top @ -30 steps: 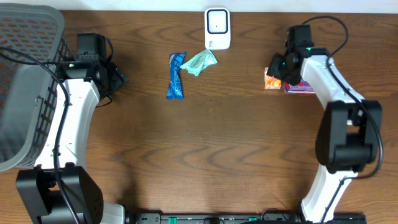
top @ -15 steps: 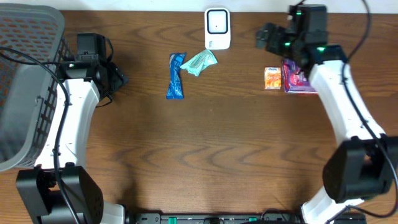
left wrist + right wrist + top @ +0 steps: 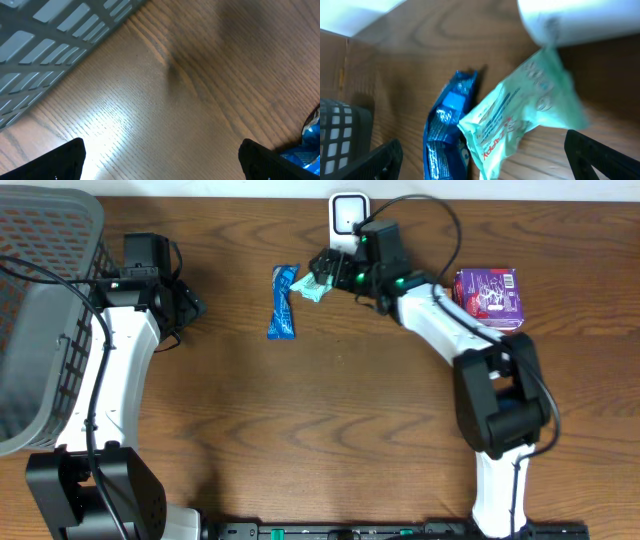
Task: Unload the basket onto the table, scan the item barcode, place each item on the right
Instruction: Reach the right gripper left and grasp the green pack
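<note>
Left arm extends up the table's left side, left gripper [image 3: 190, 308] with jaws spread wide, nothing between them. Right arm reaches across toward centre-rear; right gripper [image 3: 322, 268] jaws wide apart, empty.

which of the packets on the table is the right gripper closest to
The light green packet. The right gripper hovers right over it beside the white scanner, while the blue packet lies further left and the purple packet sits far off right.

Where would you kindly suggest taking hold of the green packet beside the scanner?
Probably at the green packet's crinkled lower-left end, coming straight down from above. It lies flat on the table, its upper end sits close under the white scanner, and the blue wrapper crowds its left edge.
</note>
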